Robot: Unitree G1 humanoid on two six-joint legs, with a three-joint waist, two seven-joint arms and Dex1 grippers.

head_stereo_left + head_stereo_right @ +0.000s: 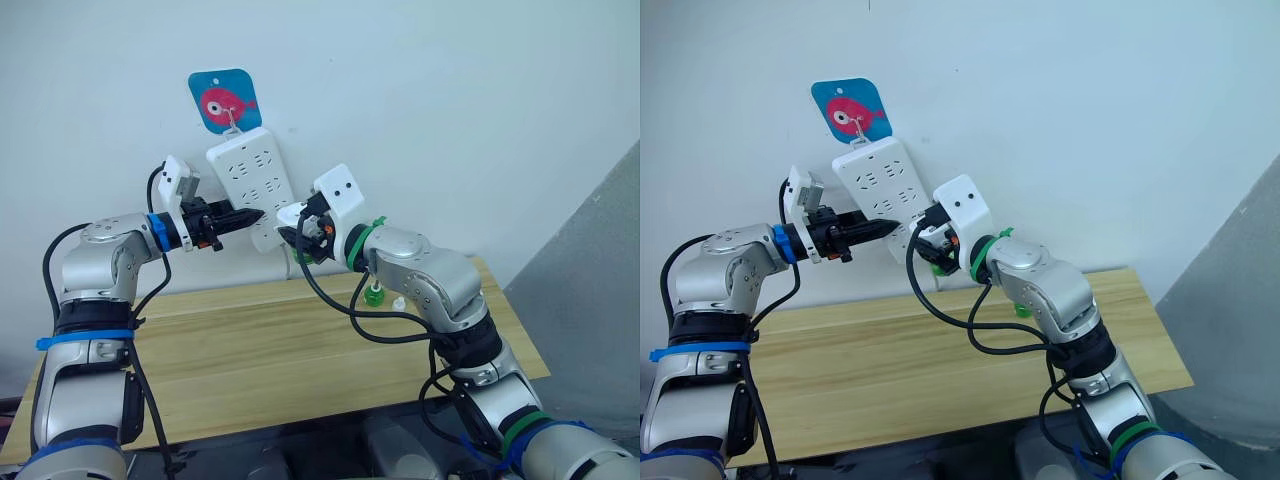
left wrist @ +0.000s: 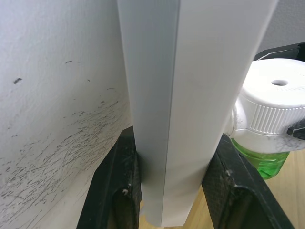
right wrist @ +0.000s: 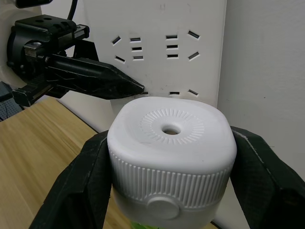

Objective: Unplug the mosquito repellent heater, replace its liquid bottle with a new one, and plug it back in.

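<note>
A white power strip hangs slanted on the wall. My left gripper is shut on its left edge, one black finger on each side of it. The mosquito repellent heater is a white rounded unit with a round vent hole. My right gripper is shut on it, holding it close against the strip's lower face. A green liquid bottle hangs under the heater. Its prongs are hidden, so I cannot tell whether they are in a socket.
A second green bottle and a small white cap stand on the wooden table near the wall, under my right arm. The strip hangs from a blue hook plate with a pink fish.
</note>
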